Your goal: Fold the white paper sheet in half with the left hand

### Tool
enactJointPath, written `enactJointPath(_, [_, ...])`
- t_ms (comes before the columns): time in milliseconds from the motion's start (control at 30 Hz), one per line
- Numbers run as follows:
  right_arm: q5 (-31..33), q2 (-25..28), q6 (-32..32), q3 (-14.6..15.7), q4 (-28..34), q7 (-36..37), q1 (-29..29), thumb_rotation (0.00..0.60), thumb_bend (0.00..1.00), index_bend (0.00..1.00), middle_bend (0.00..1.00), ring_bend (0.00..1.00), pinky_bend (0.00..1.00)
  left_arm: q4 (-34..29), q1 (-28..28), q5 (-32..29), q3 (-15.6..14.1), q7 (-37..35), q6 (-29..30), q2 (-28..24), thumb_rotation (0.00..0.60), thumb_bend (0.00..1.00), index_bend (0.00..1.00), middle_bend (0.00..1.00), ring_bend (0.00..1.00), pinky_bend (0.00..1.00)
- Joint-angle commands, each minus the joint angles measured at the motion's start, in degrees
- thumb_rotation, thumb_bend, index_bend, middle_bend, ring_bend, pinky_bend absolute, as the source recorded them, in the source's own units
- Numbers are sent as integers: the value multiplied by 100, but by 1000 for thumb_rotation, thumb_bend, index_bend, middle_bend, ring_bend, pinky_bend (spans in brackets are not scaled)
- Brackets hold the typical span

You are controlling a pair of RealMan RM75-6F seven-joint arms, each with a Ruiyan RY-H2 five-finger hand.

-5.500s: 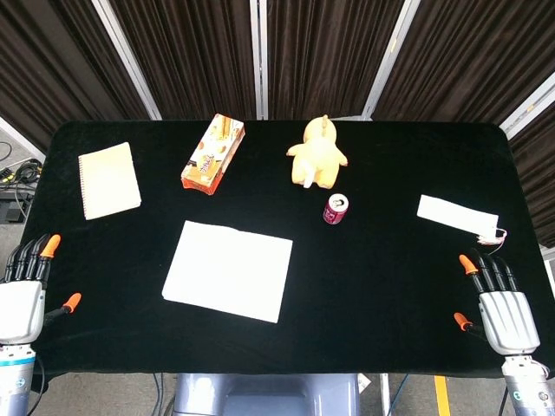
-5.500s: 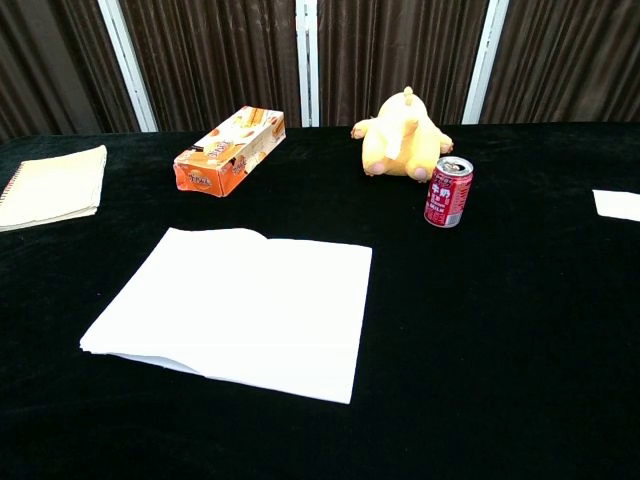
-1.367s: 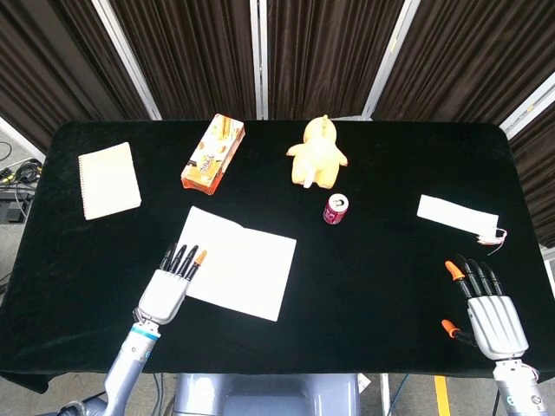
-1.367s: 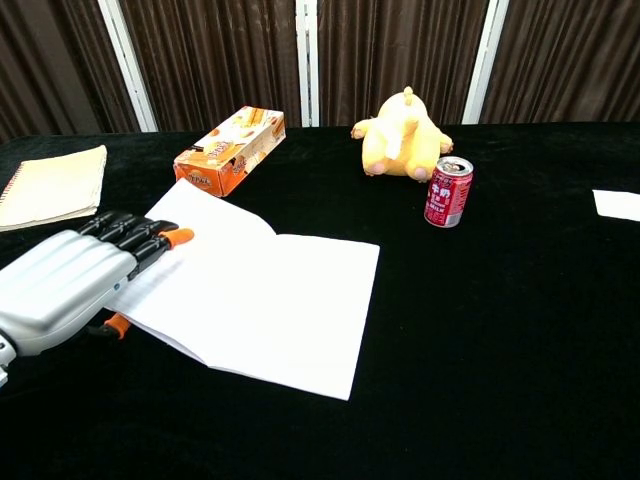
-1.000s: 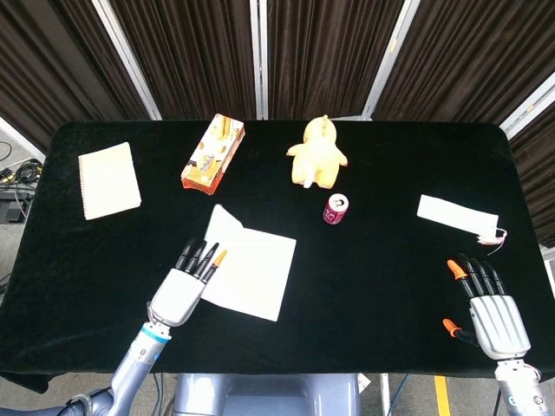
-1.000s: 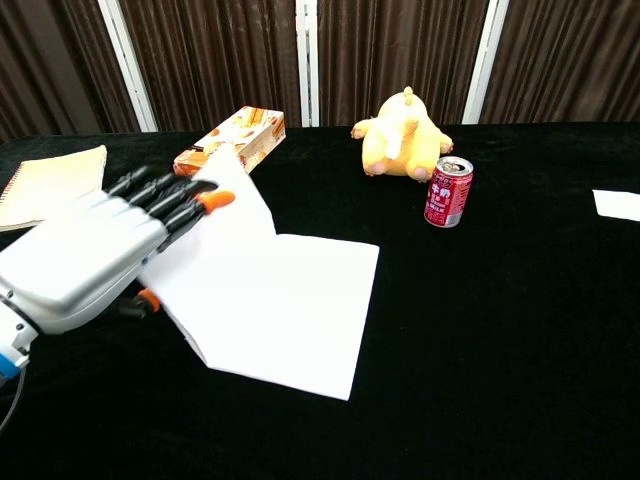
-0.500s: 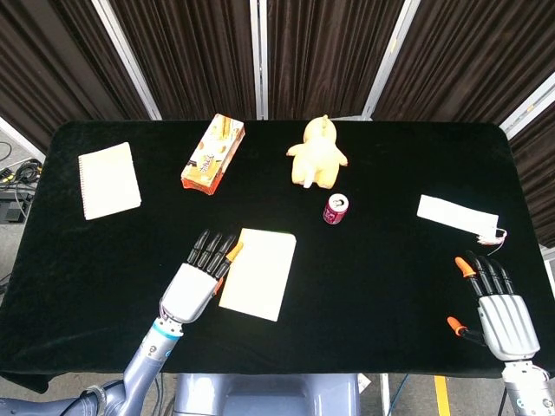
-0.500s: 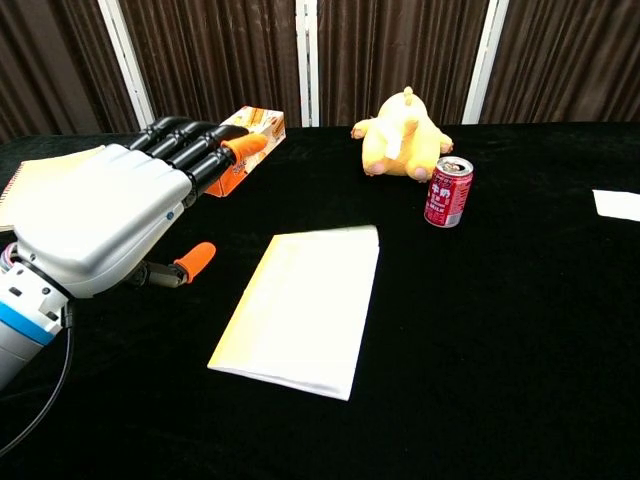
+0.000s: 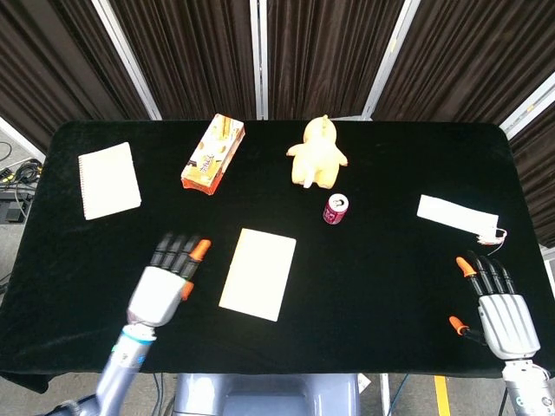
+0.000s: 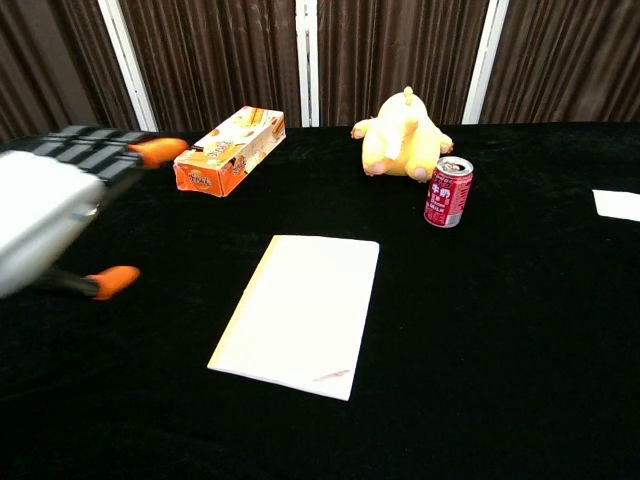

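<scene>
**A:** Where is the white paper sheet (image 9: 257, 274)?

**B:** It lies flat near the middle of the black desk (image 9: 390, 156), folded into a narrow upright rectangle, its layers lined up. In the chest view its left edge looks faintly yellow, and a small dark mark sits near its lower right corner.

**A:** And the left hand (image 9: 167, 279)?

**B:** It hovers just left of the sheet, apart from it, palm down. Its fingers are stretched out and spread, holding nothing; the orange fingertips (image 10: 159, 151) point toward the far side of the desk. In the chest view the hand is blurred and large at the left edge.

**A:** The right hand (image 9: 497, 309)?

**B:** It is at the desk's near right corner, well apart from the sheet, fingers extended and apart, empty. Only the head view shows it.

**A:** What else is on the desk?

**B:** Along the far side, an orange snack box (image 9: 212, 152) lies at an angle, and a yellow plush toy (image 9: 316, 153) sits to its right. A red soda can (image 9: 336, 209) stands upright just in front of the toy, near the sheet's far right corner but not touching it. A spiral notebook (image 9: 108, 179) lies at far left. A white folded paper (image 9: 457, 215) lies near the right edge.
</scene>
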State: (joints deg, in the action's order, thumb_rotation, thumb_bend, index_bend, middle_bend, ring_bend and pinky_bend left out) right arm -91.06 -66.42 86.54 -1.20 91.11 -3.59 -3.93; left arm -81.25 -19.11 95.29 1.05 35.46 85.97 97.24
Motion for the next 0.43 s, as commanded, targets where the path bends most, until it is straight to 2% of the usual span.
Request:
enactJointPath(33, [5,-49,-10,-4,-42,-85,-5,600,54,0,0,0,0,-422,411,-295,-128,-379,298,-556,600,263,0,0,0,0])
enactJointPath(433, [-5,-133,-2,-35,-94,-288,-27,600,54,0,0,0,0,-481,1262,-771,-222,-1819,954,-1494,600,259,0,0,0,0])
